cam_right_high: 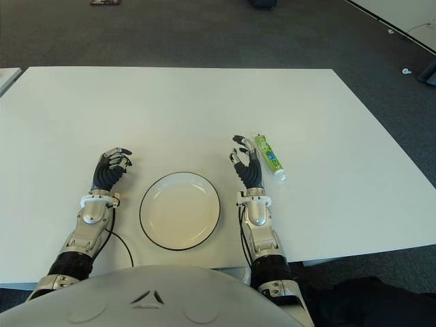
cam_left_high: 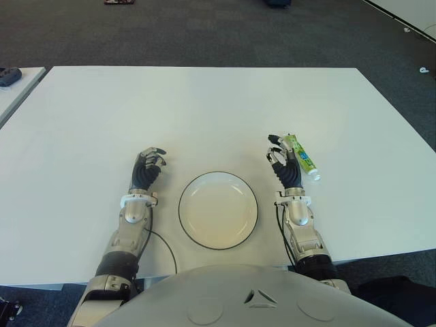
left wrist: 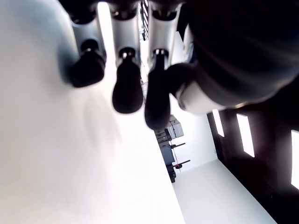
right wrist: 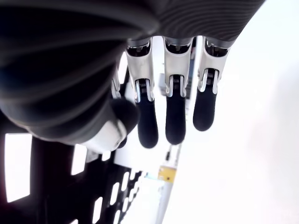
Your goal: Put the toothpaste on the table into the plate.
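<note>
In the left eye view we see the toothpaste tube lying flat on the white bench, just beside the outer side of our right hand and well to the right of the empty plate. Our left hand shows to the left of the plate, idle. The risk we judge here: the tube lies so close to the fingers that a sideways closing could nudge or roll it away rather than trap it, and a flat, slick tube may slip from a shallow pinch on the way to the plate.

The right eye view shows the tube's white cap end pointing toward us more clearly.

The left wrist view shows its fingers loosely curled, holding nothing.

The right wrist view shows its fingers hanging relaxed and apart, empty; the tube does not appear there, which only the eye views reveal.
</note>
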